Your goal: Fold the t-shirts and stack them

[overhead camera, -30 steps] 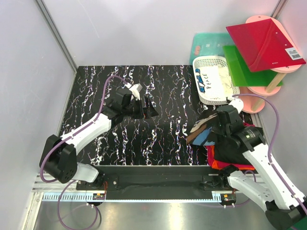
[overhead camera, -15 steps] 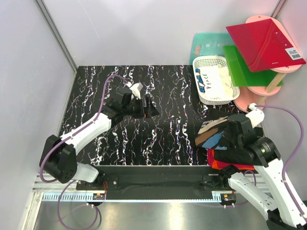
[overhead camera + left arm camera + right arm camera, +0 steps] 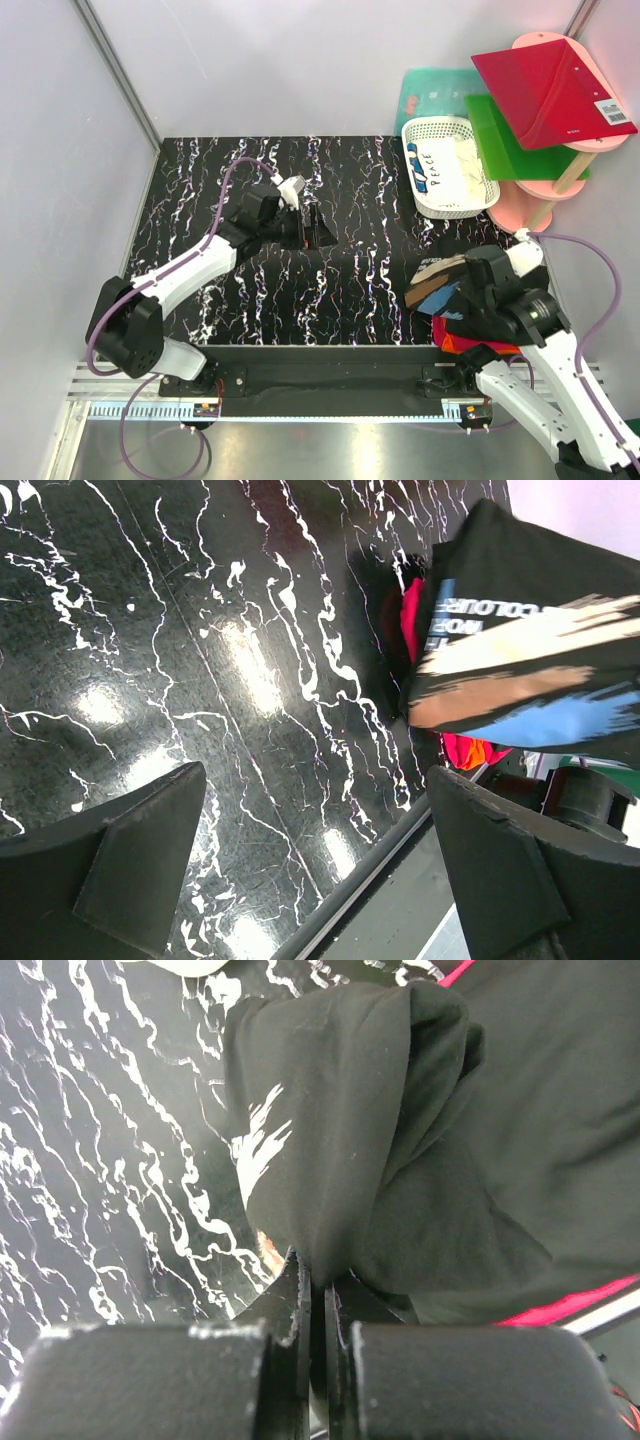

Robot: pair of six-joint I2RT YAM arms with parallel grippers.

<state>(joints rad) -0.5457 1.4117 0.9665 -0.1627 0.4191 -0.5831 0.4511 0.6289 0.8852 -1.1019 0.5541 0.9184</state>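
**A:** Looks like you're right at the start, peeling one tee off the heap. Your right gripper (image 3: 312, 1280) is pinched tight on a bunched fold of the black cloth t-shirt with the tan-and-blue brushstroke print (image 3: 436, 284). The shirt hangs lifted over the near right corner of the black, white-veined marble-look tabletop (image 3: 360, 180), just above the heap of black, red and orange cloth tees (image 3: 478, 338).

**B:** Yep, and your left gripper (image 3: 318, 232) hovers over mid-table, jaws spread wide with nothing in them. I'd guess the next move is to carry that shirt left and lay it flat. The left one would need to catch a second corner so it spreads instead of landing in a wad.

**A:** Room-wise you're fine, the centre and left of the table look bare. Watch the near edge though. The heap sits right at it, so a dragged hem could slip over. The white plastic lattice basket (image 3: 412, 165) sits at the back right, so swing left, not back.
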